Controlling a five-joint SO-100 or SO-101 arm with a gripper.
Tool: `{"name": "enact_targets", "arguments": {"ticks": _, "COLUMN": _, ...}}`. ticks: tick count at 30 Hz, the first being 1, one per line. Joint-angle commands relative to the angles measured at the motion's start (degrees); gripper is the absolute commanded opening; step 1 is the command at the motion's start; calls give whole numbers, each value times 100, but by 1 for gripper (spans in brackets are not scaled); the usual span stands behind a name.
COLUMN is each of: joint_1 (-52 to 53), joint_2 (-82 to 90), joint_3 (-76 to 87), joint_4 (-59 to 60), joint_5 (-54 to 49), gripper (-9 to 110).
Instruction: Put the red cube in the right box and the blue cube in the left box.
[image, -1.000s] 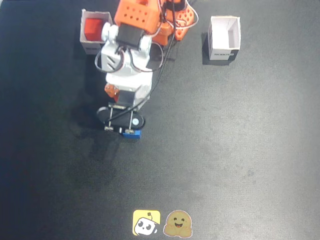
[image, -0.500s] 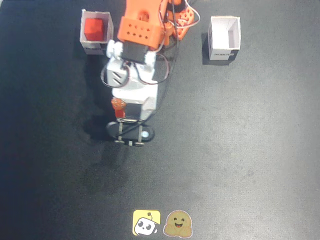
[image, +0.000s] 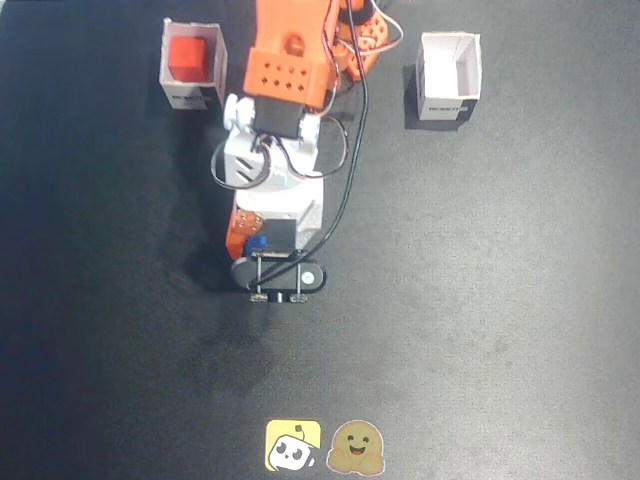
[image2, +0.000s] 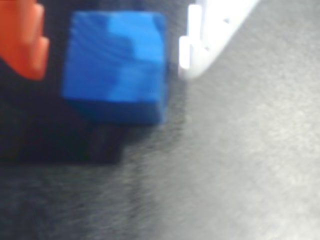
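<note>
Fingers (image2: 112, 55) are open around your blue cube (image2: 115, 65); red cube (image: 187, 57) sits in the left-hand box (image: 192, 95).

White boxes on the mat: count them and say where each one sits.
2. One white box stands upper left in the fixed view, holding the red cube. The other box stands upper right, apparently empty. The arm could hide nothing box-sized.

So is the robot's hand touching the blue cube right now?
Cannot tell. In the wrist view the blue cube sits between the orange and white fingers of the gripper, but blur hides whether they press it.
</note>
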Motion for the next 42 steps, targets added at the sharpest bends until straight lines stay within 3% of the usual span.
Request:
{"name": "enact_targets", "arguments": {"ticks": 1, "joint_1": -53, "joint_2": -114, "joint_3": -431, "joint_4": -202, "joint_5": 18, "gripper": 21}}
{"name": "enact_targets", "arguments": {"ticks": 33, "joint_1": -18, "joint_2": -1116, "joint_3": -272, "joint_4": -1116, "joint_5": 105, "gripper": 14}}
{"name": "enact_targets", "arguments": {"ticks": 42, "joint_1": -44, "joint_2": -88, "joint_3": -396, "joint_4": 88, "joint_5": 114, "gripper": 14}}
